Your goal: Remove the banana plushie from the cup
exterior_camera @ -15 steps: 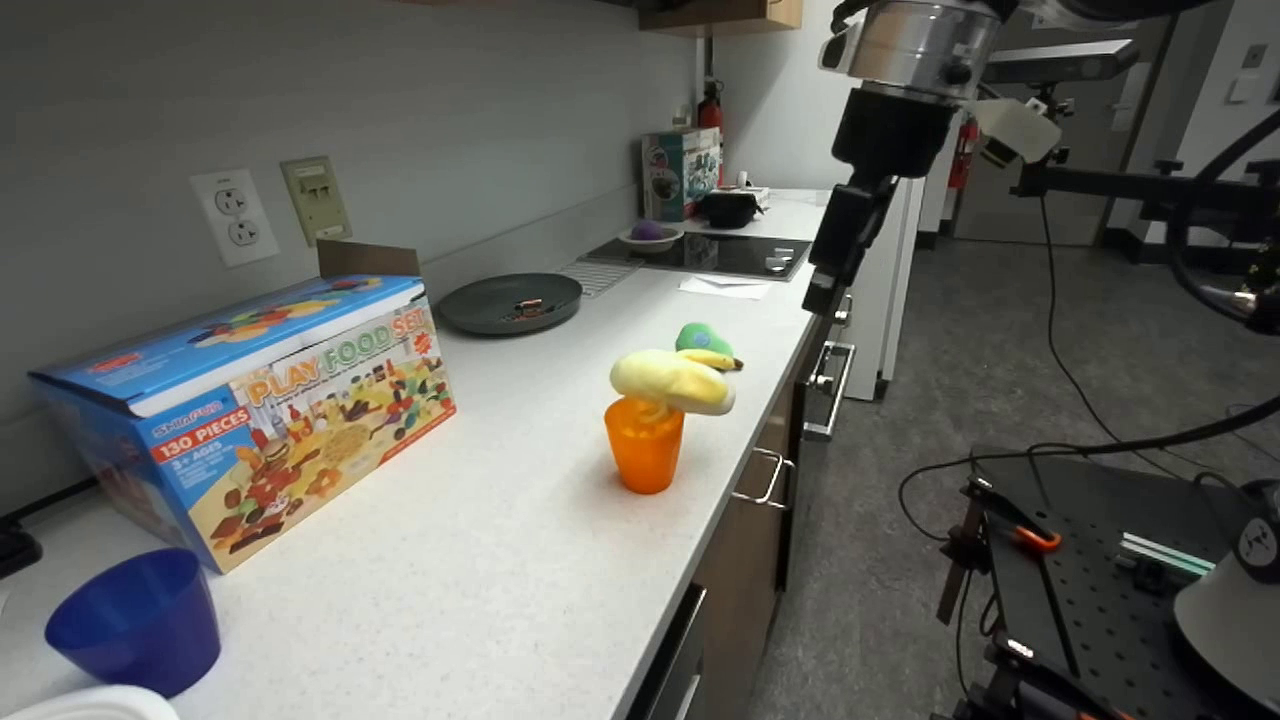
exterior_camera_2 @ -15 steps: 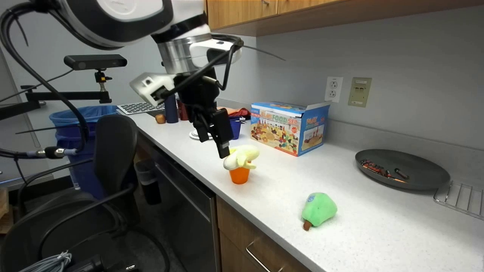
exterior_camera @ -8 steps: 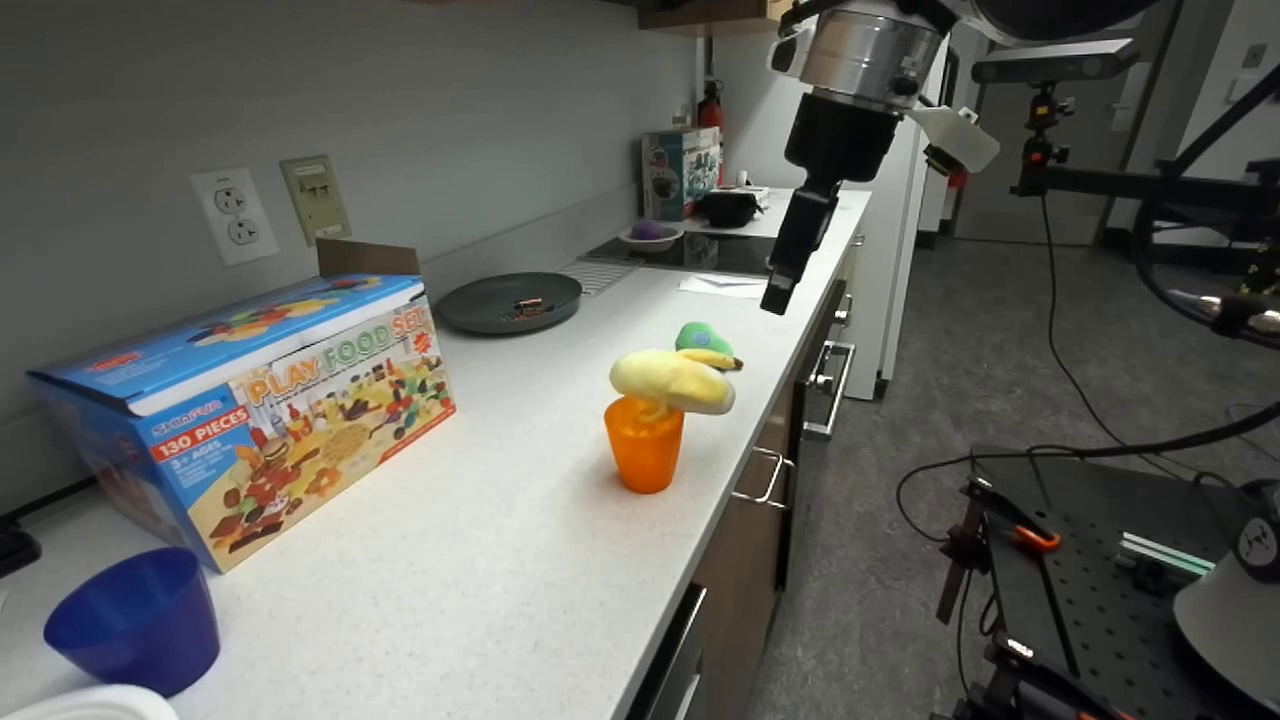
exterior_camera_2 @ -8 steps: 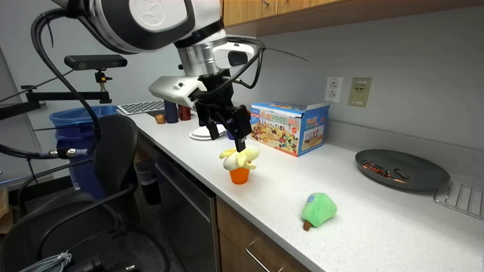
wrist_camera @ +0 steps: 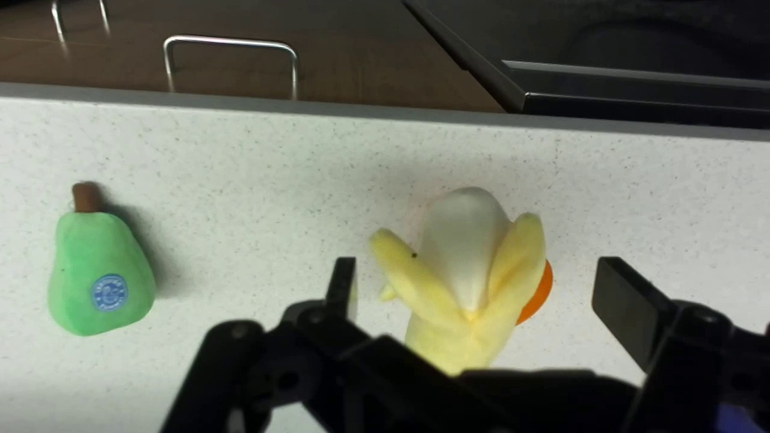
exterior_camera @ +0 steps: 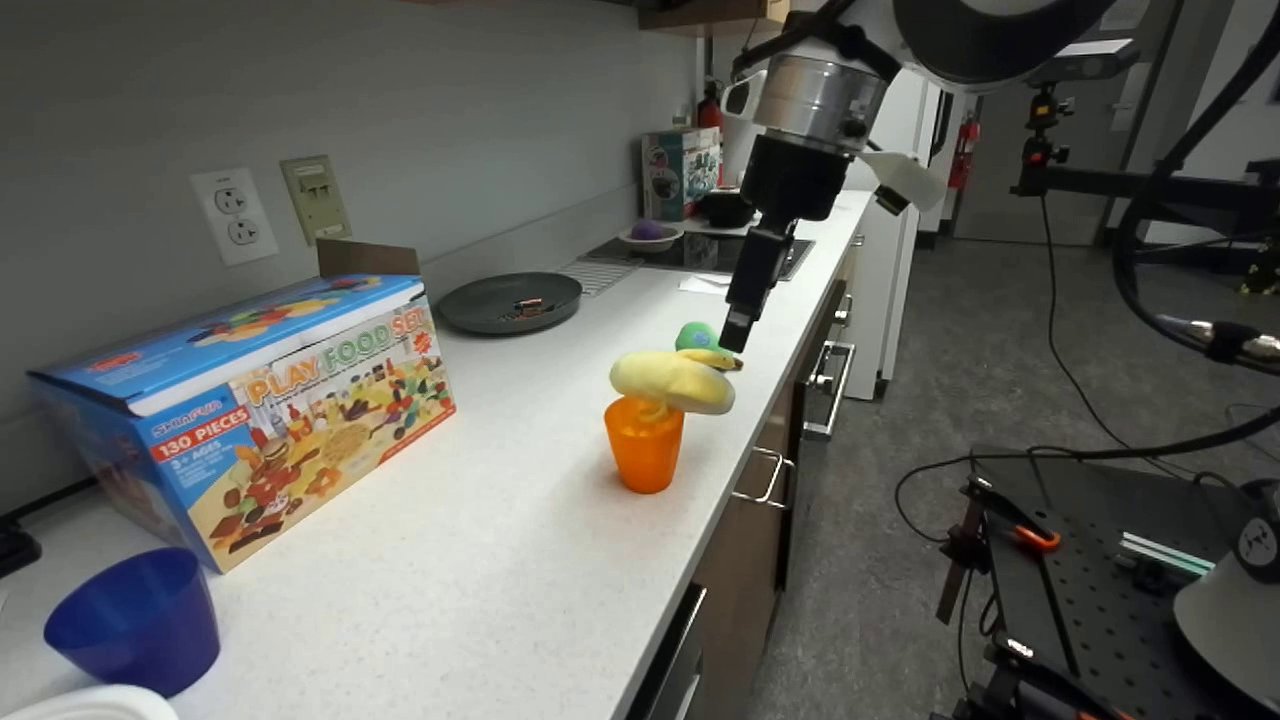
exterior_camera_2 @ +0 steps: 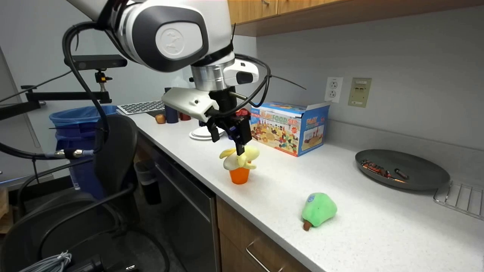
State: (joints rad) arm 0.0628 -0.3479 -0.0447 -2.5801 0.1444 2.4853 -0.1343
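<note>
In both exterior views, your banana plushie (exterior_camera: 672,382) sits atop the orange cup (exterior_camera: 645,450) on the table (exterior_camera: 540,560), your fingers (exterior_camera: 752,285) near it. In the wrist view, you see them spread wide, the plushie framed between.

"How does the banana plushie (wrist_camera: 468,270) look?"
"Soft matt cloth, much like the green pear toy (wrist_camera: 90,258)"
"And the cup (exterior_camera: 645,455)?"
"Smooth plastic, translucent, with a light gloss"
"The drawer handle (wrist_camera: 228,41)?"
"Shiny metal; the upper cabinet (exterior_camera_2: 251,11) is grained wood, the box (exterior_camera_2: 280,132) printed card, the pan (exterior_camera_2: 421,172) matt"
</note>
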